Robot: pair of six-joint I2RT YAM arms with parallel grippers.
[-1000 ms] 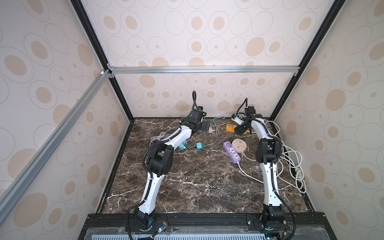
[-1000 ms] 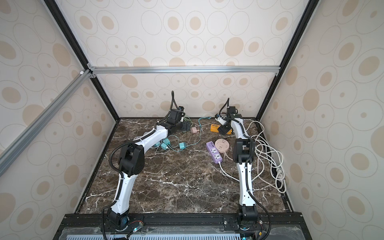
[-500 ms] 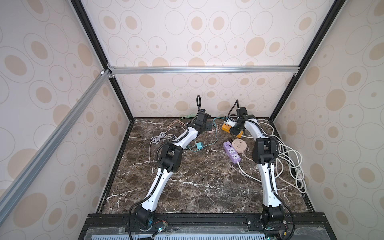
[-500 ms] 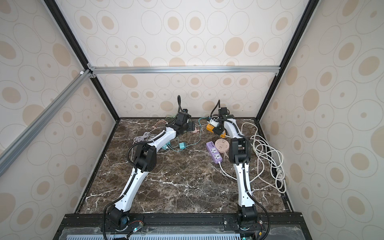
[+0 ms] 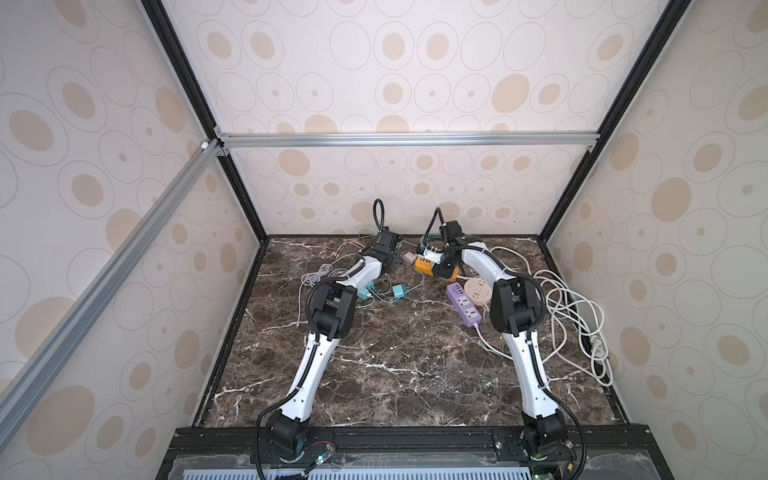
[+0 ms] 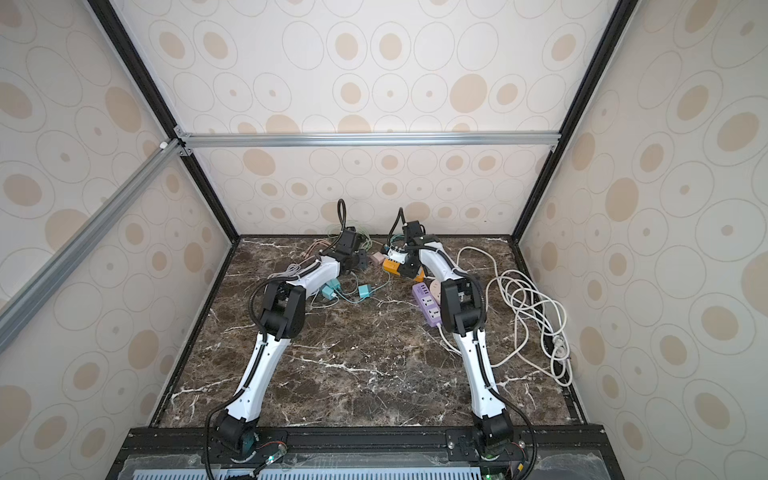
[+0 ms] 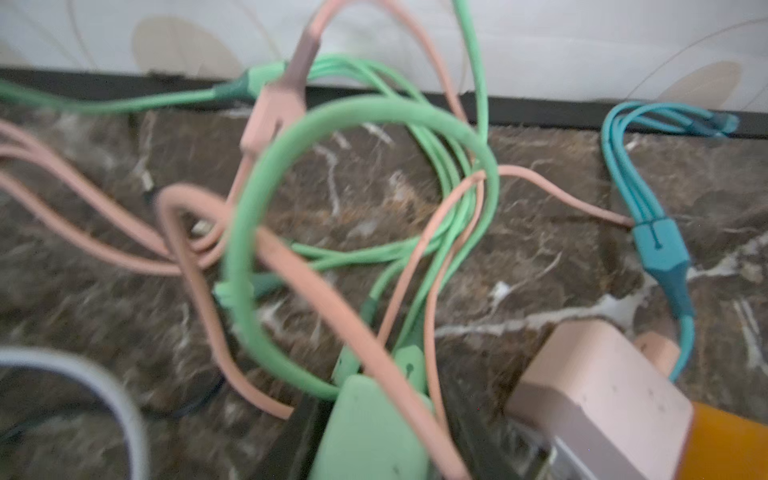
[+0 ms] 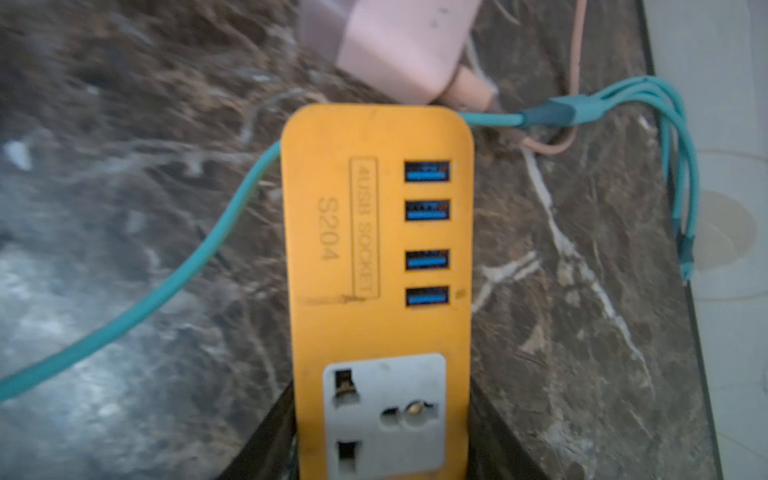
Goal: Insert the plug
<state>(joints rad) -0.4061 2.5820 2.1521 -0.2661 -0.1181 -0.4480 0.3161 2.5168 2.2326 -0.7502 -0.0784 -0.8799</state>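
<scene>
Green boxy plug [image 7: 365,432], pink cable [image 7: 332,299] across; orange strip [image 8: 374,249] near.

Your two arms match in build.
- Left arm [image 5: 316,365]: white tapered shells, with bulky black housings at base, elbow and wrist.
- Right arm [image 5: 528,365]: same white-and-black scheme.
- Black corrugated cable runs beside white links on each arm, bulging out in a loop at elbow and above wrist.
- Small dark dots mark white covers.
- Left gripper [image 7: 374,440] and right gripper [image 8: 382,440]: you see only dark, blurred finger edges.
</scene>
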